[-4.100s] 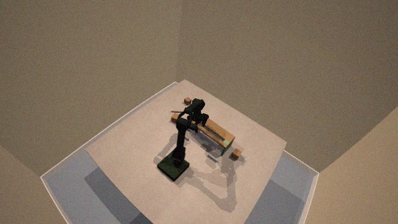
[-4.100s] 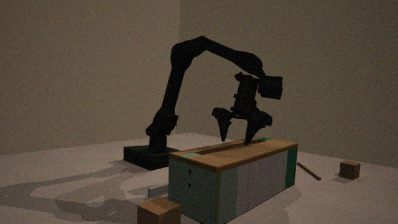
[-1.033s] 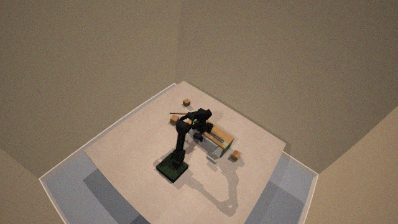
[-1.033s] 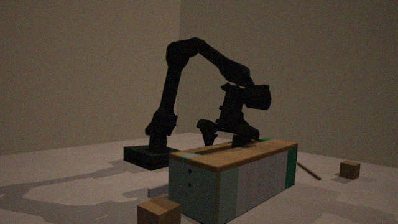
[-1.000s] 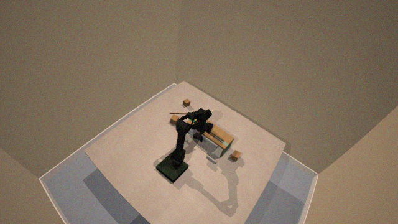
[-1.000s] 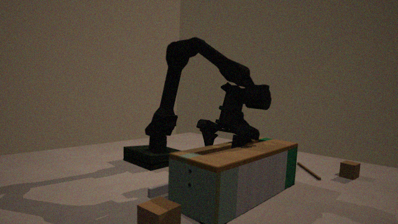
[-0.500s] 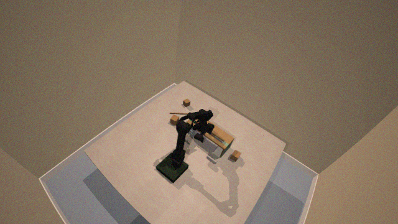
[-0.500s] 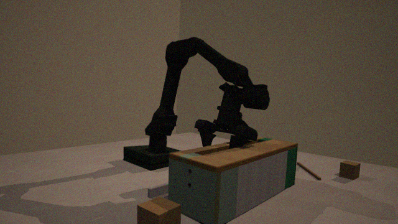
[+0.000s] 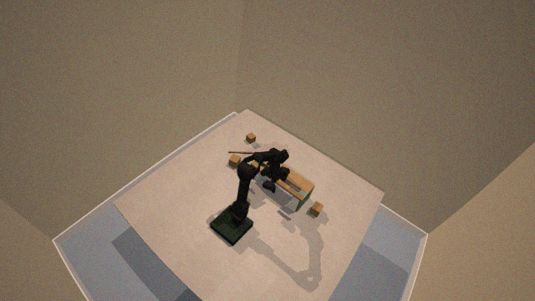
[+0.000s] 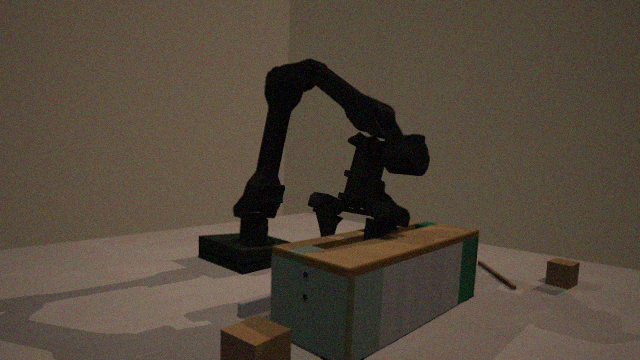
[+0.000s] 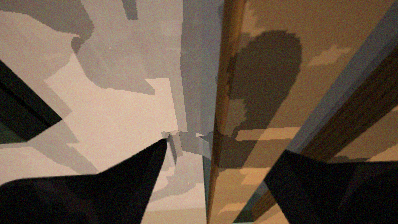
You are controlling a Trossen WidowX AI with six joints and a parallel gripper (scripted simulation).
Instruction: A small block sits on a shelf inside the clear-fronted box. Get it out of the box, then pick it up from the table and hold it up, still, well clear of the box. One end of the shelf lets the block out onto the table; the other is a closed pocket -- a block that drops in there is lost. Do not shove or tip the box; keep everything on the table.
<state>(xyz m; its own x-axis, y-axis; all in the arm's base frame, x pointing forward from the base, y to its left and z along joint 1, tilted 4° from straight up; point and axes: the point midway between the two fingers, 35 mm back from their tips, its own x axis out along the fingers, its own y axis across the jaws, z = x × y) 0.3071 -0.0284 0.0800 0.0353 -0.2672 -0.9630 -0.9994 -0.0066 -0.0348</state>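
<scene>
The box (image 9: 308, 186) (image 10: 420, 280) (image 11: 325, 30) has a wooden top with a long slot, a pale blue-green end and a darker green end. The small block on its shelf cannot be made out in any view. My gripper (image 9: 277, 181) (image 10: 350, 231) (image 11: 205, 140) is open and empty, pointing down over the box's slotted top. Its fingers straddle the wooden strip along the clear front: one hangs outside the front, the other is over the slot. Whether that fingertip is inside the slot is hard to tell.
Loose wooden cubes lie around the box: one (image 9: 317, 208) (image 10: 255, 340) beyond the pale end, one (image 9: 235, 160) near the green end, one (image 9: 251, 137) (image 10: 562, 273) farther back. A thin stick (image 9: 239, 152) (image 10: 496, 275) lies by the green end.
</scene>
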